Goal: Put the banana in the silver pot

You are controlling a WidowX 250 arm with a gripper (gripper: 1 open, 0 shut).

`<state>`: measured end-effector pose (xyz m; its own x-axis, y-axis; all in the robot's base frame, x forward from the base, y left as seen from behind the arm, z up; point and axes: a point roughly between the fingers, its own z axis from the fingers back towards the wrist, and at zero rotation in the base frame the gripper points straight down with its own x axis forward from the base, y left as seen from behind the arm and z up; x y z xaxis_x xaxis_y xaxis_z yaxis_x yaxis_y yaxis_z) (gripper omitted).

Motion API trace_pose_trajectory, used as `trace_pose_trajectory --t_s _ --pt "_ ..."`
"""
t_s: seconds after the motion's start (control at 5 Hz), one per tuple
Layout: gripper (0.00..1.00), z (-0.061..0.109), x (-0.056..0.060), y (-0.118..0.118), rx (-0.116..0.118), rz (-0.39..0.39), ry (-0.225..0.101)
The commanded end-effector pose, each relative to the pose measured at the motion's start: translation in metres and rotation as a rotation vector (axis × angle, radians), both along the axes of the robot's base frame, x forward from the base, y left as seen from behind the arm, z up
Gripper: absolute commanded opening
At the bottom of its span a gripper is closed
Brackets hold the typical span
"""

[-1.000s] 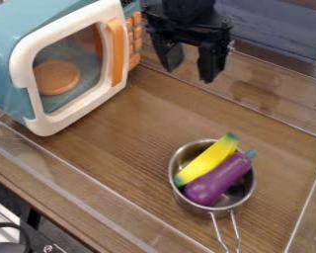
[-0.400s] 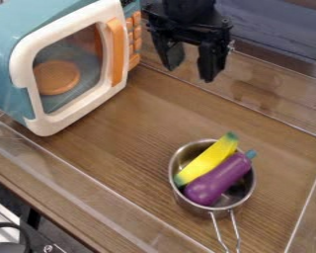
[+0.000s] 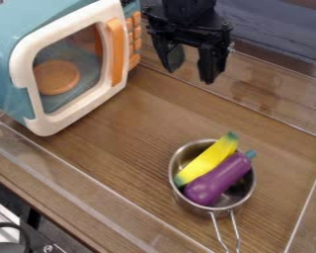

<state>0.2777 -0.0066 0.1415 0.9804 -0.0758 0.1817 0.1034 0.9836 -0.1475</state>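
Banana (image 3: pixel 211 157): It is yellow with a green tip. It lies inside the pot, slanting from about 7 o'clock up to 1 o'clock. Its green tip pokes over the pot's rim at 1 o'clock.

Pot (image 3: pixel 182 157): It is small, round and shiny. It sits on the table at about 5 o'clock in the picture. A thin wire handle sticks out from it toward 6 o'clock and runs off the bottom edge.

Eggplant (image 3: pixel 224 176): It is purple with a green end. It lies in the pot too, right beside the banana and touching it, on the side toward 4 o'clock.

Claw (image 3: pixel 189 59): It is black and hangs at about 12 o'clock in the picture, pointing down. Its two fingers stand wide apart. Nothing is between them. It is well away from the pot and touches nothing.

Toy microwave (image 3: pixel 55 59): It is blue and cream with an orange handle. It stands at about 10 o'clock, just beside the claw. Its door is shut. Something round and orange shows through the window.

Table (image 3: pixel 121 138): It is brown wood. A clear wall runs around its edges.
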Motion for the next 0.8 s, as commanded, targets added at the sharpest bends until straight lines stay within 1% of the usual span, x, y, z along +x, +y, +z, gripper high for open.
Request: trace_pose_trajectory --t_s 0.0,0.6 --pt "1.0 0.0085 0.0009 0.0037 0.0 0.014 -0.035" --pt "1.0 0.0071 0.0019 0.0036 -0.007 0.019 -0.04"
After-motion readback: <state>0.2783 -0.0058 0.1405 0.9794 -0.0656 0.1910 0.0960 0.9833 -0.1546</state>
